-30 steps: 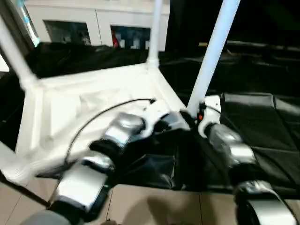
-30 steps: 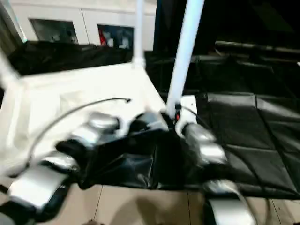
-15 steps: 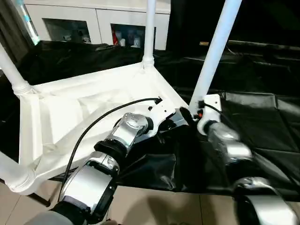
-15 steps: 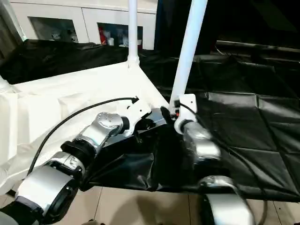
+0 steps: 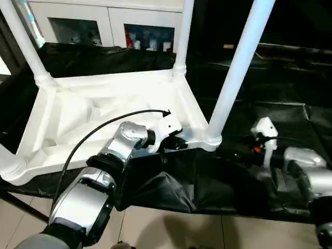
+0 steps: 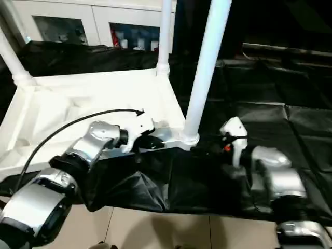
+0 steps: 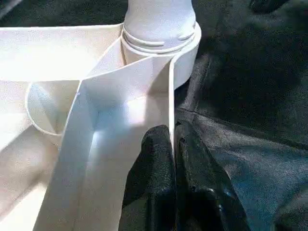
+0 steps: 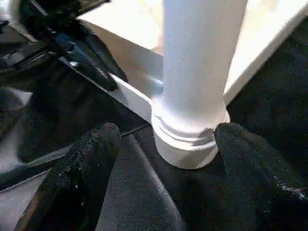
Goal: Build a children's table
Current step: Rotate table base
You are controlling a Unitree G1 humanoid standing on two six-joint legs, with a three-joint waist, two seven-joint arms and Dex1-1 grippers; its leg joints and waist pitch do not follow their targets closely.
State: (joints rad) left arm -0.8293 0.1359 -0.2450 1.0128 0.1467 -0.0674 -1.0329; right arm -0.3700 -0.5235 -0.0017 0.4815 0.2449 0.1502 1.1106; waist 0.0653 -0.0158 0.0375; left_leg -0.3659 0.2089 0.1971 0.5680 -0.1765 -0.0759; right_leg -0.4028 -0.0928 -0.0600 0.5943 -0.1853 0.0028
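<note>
Right end effector (image 8: 163, 159) backed off leg (image 5: 234, 72) — fingers spread, left end effector (image 7: 173, 144) clamped on tabletop (image 5: 104, 104) rim.

White plastic rectangular tabletop (image 5: 104, 111) lying underside up on a black padded sheet (image 5: 290, 129), four white tapered tube legs standing in its corner sockets, nearest-right leg (image 5: 233, 72) between the left gripper (image 7: 172, 144) on the near rim and the right gripper (image 8: 163, 144), white glass-door cabinet (image 5: 104, 26) behind

Lab-like room: glass-door cabinet (image 5: 98, 28), black floor sheeting (image 5: 290, 124).
</note>
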